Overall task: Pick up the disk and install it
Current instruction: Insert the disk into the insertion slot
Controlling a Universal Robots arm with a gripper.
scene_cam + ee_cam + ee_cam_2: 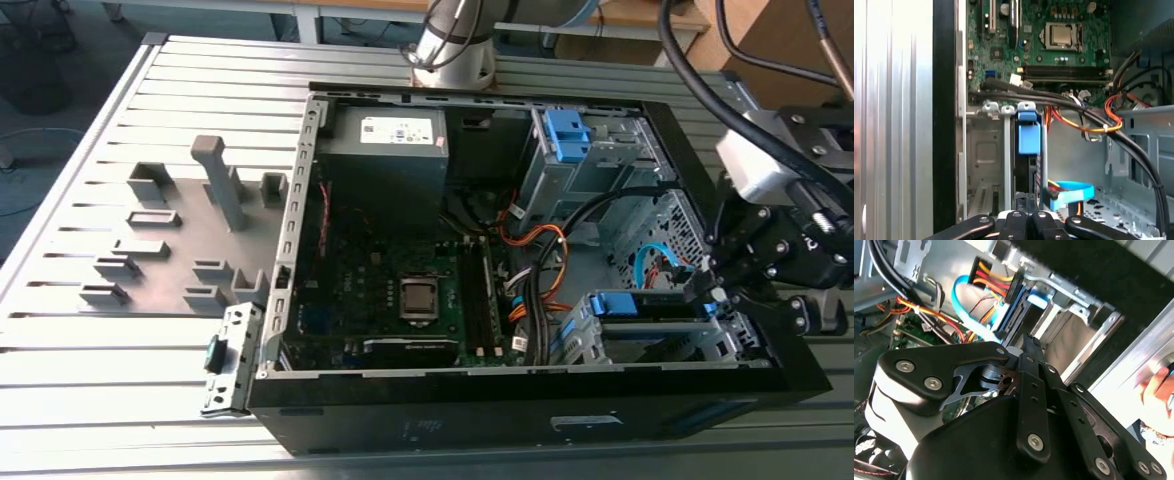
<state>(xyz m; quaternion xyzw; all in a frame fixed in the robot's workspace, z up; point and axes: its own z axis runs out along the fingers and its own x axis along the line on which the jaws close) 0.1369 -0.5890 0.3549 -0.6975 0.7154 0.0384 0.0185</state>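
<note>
End effector [1026,220] above caged disk [1029,132]

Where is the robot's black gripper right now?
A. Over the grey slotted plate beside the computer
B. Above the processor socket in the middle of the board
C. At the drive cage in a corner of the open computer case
C: in the exterior view the gripper is at the drive cage with a blue tab, in the open case's corner on the view's right.
</note>
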